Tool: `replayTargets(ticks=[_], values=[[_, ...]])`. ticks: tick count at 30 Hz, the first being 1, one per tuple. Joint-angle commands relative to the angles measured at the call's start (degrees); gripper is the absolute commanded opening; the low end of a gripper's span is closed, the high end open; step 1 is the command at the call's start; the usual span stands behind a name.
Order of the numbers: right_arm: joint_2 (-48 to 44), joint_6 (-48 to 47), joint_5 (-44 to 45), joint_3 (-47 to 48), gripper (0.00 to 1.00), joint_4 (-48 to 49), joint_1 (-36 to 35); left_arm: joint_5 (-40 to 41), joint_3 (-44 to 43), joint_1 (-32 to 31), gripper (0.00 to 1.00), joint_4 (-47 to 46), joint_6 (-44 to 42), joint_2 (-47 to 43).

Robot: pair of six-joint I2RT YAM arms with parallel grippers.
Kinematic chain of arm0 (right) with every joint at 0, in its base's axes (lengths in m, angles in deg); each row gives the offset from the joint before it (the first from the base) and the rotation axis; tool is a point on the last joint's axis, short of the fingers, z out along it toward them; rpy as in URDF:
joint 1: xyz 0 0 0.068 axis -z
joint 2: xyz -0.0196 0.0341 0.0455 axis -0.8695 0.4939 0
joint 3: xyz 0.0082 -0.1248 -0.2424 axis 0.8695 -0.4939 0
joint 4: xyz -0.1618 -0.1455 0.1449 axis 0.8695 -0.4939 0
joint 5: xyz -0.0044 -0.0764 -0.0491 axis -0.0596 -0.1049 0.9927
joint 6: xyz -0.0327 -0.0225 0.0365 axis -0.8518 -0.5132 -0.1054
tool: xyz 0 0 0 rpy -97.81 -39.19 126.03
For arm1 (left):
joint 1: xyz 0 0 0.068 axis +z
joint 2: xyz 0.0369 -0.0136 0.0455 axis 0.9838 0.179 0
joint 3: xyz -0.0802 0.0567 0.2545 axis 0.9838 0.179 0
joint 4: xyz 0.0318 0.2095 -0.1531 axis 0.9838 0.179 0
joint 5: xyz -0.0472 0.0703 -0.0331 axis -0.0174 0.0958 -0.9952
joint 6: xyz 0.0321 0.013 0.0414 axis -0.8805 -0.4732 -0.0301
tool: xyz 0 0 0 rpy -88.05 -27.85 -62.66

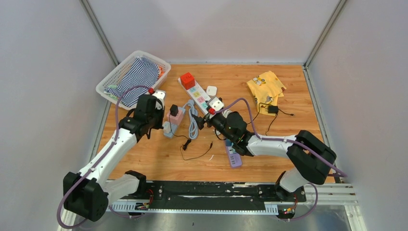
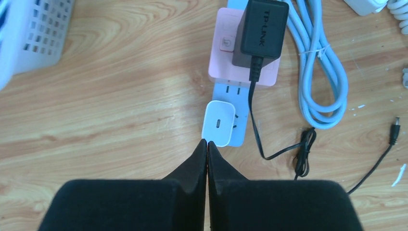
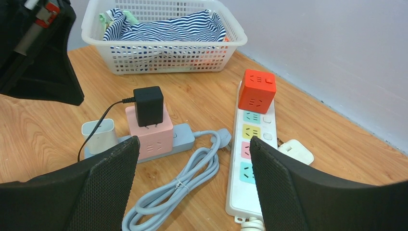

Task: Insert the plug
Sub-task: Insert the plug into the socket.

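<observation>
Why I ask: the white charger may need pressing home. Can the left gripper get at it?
Probably yes: the shut left gripper sits beside the white charger, nothing between them; the black adapter's cord runs alongside, not across.

A robotics lab test cell: a wooden table (image 1: pixel 144 159) boxed in by plain pale wall panels (image 1: pixel 211 29) on metal corner posts (image 1: pixel 100 30), with two robot arms (image 1: pixel 113 149) bolted to a black rail (image 1: pixel 207 188) at its near edge. Household props lie spread out: power strips (image 1: pixel 197 94), a laundry basket (image 1: pixel 111 77), a yellow cloth (image 1: pixel 265 85).
</observation>
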State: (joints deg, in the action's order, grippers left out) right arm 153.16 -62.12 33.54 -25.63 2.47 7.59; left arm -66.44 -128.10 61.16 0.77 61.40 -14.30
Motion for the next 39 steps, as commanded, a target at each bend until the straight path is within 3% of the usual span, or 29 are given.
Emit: replayTargets(ticks=[1, 13, 19, 39], values=[[-1.57, -0.21, 0.73, -0.25, 0.85, -0.05, 0.52, -3.18, -0.20, -0.20, 0.00, -2.34, 5.19, 2.41], [-2.74, -0.87, 0.80, -0.18, 0.85, -0.74, 0.48, -4.78, 4.27, 0.16, 0.00, -8.91, 7.27, 6.77], [-3.15, -1.37, 1.43, -0.38, 0.86, -1.01, 0.50, 0.04, 5.99, 2.01, 0.00, -2.94, 8.69, 12.54], [-3.79, -0.39, 0.56, 1.19, 0.86, -5.86, 0.45, -5.71, 0.14, 2.35, 0.00, -2.66, 9.99, 9.33]])
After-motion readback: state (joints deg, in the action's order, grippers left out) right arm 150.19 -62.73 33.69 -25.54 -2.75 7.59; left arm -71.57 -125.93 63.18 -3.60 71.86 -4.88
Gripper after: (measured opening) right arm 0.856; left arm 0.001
